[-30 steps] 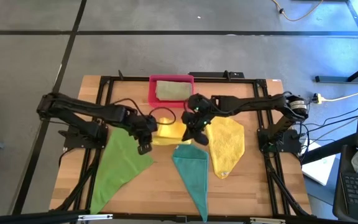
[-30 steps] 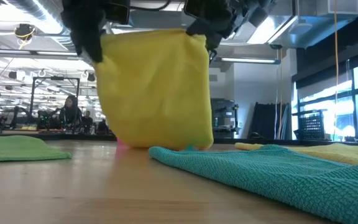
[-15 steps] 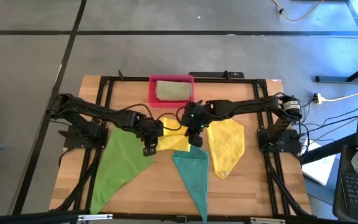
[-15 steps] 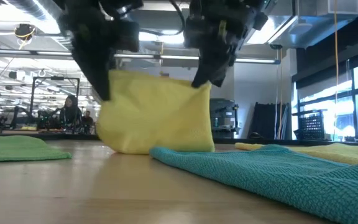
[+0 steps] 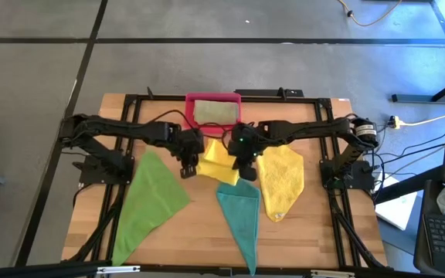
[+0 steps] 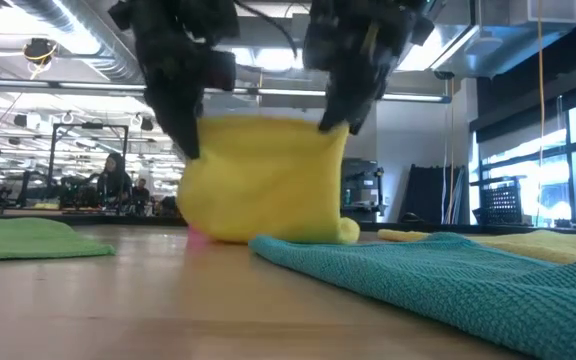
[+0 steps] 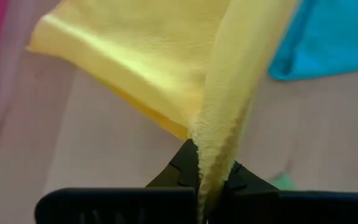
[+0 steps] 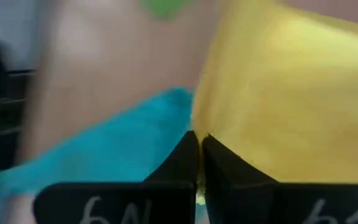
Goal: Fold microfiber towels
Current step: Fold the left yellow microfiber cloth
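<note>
Two grippers, left and right, pinch your yellow towel, carried closer to the tray than before. It hangs, top edge running left-right.

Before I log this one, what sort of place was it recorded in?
Probably an open robotics lab or workshop: a wooden table on a bare concrete floor, exposed ceiling ducts, and a person at distant workstations.

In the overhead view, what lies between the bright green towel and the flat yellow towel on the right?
High view: the teal towel and, farther back, the held yellow towel.
</note>
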Controlling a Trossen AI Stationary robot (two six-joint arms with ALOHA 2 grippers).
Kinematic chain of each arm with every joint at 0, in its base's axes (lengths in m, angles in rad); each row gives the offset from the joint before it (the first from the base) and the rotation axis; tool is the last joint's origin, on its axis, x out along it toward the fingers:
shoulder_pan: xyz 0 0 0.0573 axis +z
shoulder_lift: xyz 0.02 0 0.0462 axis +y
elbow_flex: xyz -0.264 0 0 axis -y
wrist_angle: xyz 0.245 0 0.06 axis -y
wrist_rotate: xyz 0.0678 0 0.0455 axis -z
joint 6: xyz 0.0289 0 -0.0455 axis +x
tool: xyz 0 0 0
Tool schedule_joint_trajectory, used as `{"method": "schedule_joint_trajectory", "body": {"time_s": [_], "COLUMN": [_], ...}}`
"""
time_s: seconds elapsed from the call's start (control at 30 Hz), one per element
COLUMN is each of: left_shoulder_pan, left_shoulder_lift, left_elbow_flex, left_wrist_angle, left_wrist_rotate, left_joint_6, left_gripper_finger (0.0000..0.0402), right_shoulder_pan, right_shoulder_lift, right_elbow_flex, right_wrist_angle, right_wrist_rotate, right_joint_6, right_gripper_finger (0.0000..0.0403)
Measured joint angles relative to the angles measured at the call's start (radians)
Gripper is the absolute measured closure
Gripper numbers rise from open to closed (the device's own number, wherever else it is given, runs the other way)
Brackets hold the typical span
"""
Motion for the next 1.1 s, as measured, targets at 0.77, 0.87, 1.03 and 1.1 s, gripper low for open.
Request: {"method": "schedule_joint_trajectory", "body": {"time_s": [0.77, 0.87, 1.03, 1.1], "left_shoulder_pan": [0.080, 0.063, 0.066, 0.066], "left_shoulder_lift": [-0.303, -0.316, -0.313, -0.304], "left_elbow_flex": [0.377, 0.437, 0.441, 0.440], "left_wrist_angle": [-0.306, -0.362, -0.393, -0.410], "left_wrist_rotate": [-0.183, -0.239, -0.236, -0.216], "left_joint_6": [0.050, 0.043, 0.043, 0.037], "left_gripper_finger": [0.0401, 0.0401, 0.0401, 0.0401], "right_shoulder_pan": [-0.008, 0.004, -0.009, -0.008], "right_shoulder_lift": [-0.029, -0.030, -0.021, -0.021], "right_elbow_flex": [0.728, 0.781, 0.758, 0.722], "right_wrist_angle": [-0.375, -0.362, -0.429, -0.445], "right_wrist_rotate": [0.517, 0.544, 0.522, 0.510], "right_joint_6": [-0.240, -0.233, -0.193, -0.172], "right_gripper_finger": [0.0392, 0.0392, 0.0392, 0.0392]}}
